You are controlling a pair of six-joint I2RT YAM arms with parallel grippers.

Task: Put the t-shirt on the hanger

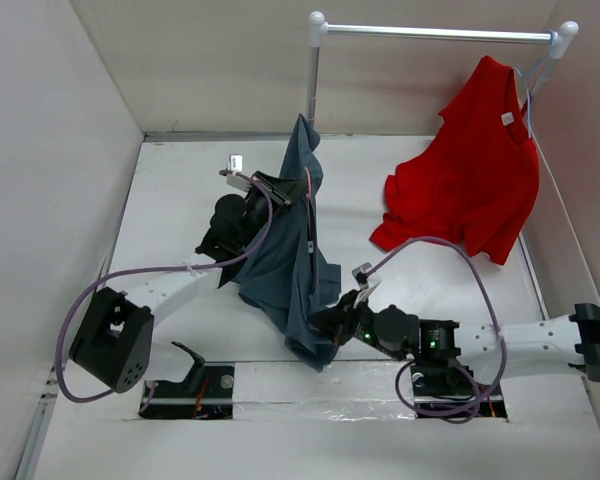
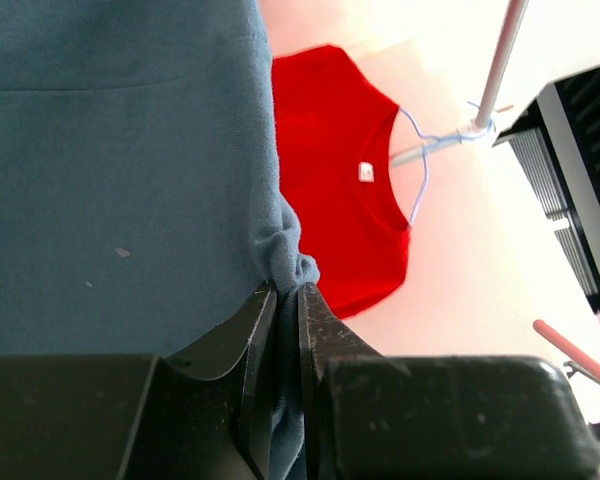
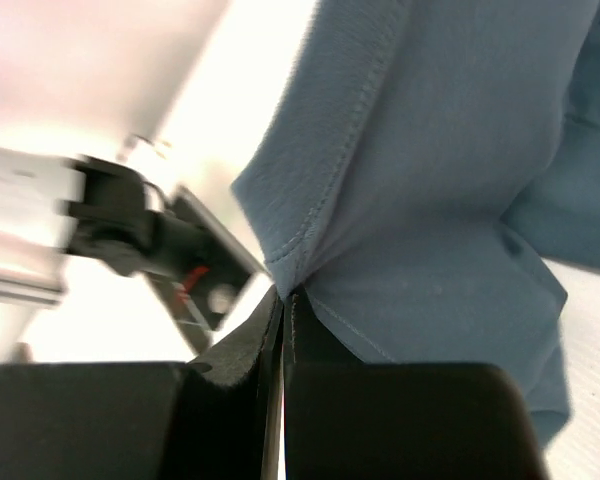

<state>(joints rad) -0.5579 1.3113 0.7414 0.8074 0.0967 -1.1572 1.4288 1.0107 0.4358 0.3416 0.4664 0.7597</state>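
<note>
The slate blue-grey t-shirt [image 1: 292, 262] is held up off the table in a long drape between both grippers. My left gripper [image 1: 276, 192] is shut on a bunched fold of the shirt near its upper part, as the left wrist view [image 2: 287, 290] shows with the cloth [image 2: 110, 180] between the jaws. My right gripper [image 1: 320, 322] is shut on the shirt's lower hem, and in the right wrist view [image 3: 285, 295] the stitched edge [image 3: 330, 190] is pinched there. A thin pink line runs down the shirt's front. A pink rod [image 2: 580, 358] shows at the lower right of the left wrist view.
A bright red t-shirt [image 1: 480, 170] hangs on a pale hanger [image 2: 415, 170] from the white rack bar [image 1: 440, 33] at the back right. The rack's upright pole [image 1: 314, 75] stands just behind the blue shirt's top. White walls close in on the left and right.
</note>
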